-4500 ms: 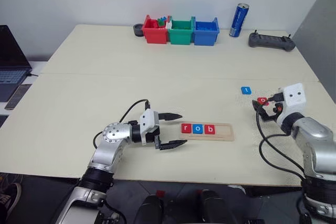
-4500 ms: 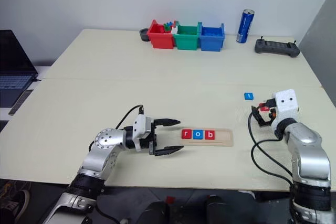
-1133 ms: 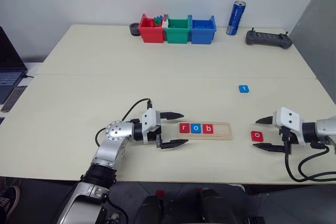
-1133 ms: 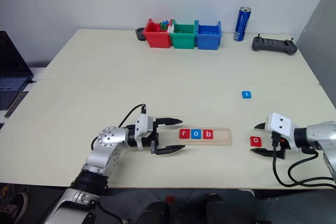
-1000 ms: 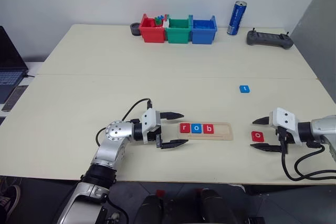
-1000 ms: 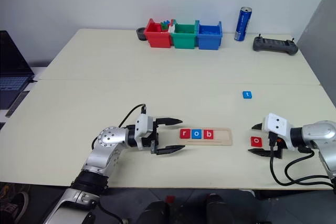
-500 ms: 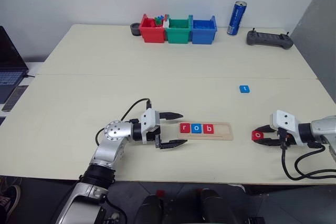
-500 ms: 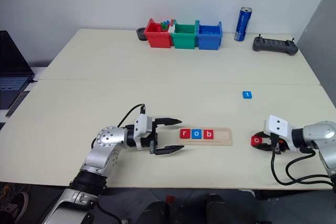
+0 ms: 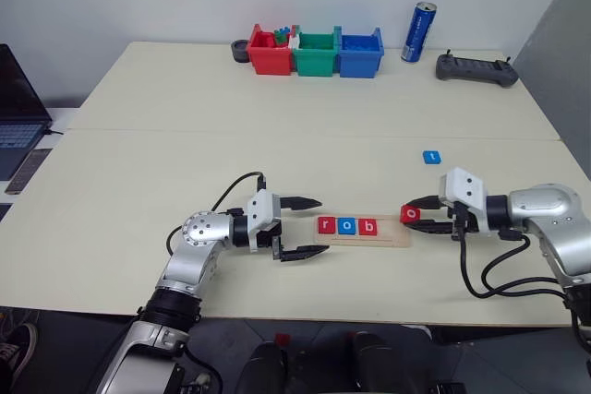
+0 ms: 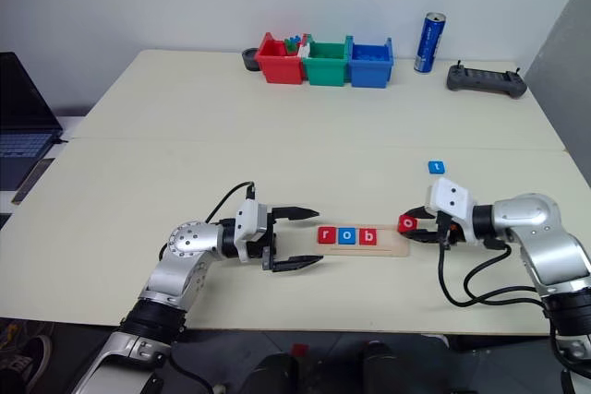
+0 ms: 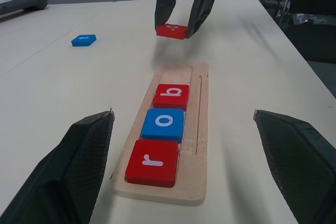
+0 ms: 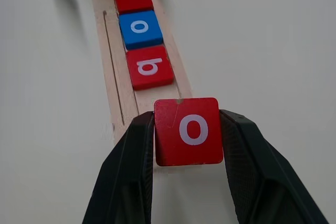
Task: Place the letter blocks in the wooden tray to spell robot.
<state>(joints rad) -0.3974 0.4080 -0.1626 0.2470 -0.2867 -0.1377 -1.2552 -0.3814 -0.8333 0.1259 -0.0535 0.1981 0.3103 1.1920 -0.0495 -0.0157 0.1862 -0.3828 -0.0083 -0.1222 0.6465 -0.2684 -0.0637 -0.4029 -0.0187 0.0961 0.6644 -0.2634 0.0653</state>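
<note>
Red "o" block [image 12: 189, 131] pinched between right fingers [image 12: 241, 171] above tray's [image 9: 395, 233] empty end, ready to follow r, o, b; left fingers [image 9: 300, 202] spread idle beside tray; blue "t" [image 9: 431, 157] waits on worktop [image 9: 277, 108].

Bright even light, soft shadows; wrist-view backgrounds perhaps slightly blurred

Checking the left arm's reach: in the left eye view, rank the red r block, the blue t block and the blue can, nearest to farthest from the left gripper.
1. Red r block, in the tray's near end, beside the left gripper.
2. Blue t block, on the table's right.
3. Blue can, far edge.
</note>
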